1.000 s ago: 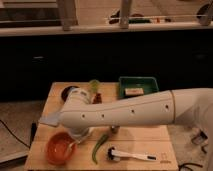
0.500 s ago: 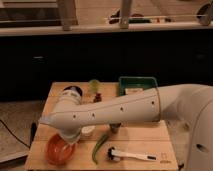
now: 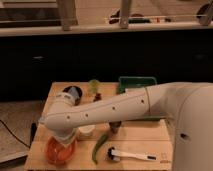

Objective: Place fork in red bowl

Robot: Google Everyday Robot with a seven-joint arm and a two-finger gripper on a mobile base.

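The gripper (image 3: 59,141) is held over the red bowl (image 3: 60,152) at seven o'clock; it is shut, and its load cannot be told. The fork should be released low, centred.

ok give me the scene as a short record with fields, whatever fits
surface: wooden table
pincer: hidden below the arm's wrist, over the red bowl at front left
fork: not visible
red bowl: partly covered by the arm
beside bowl: white cup, green pepper
front right: white-handled brush, lying flat
back: green tray, dark bowl
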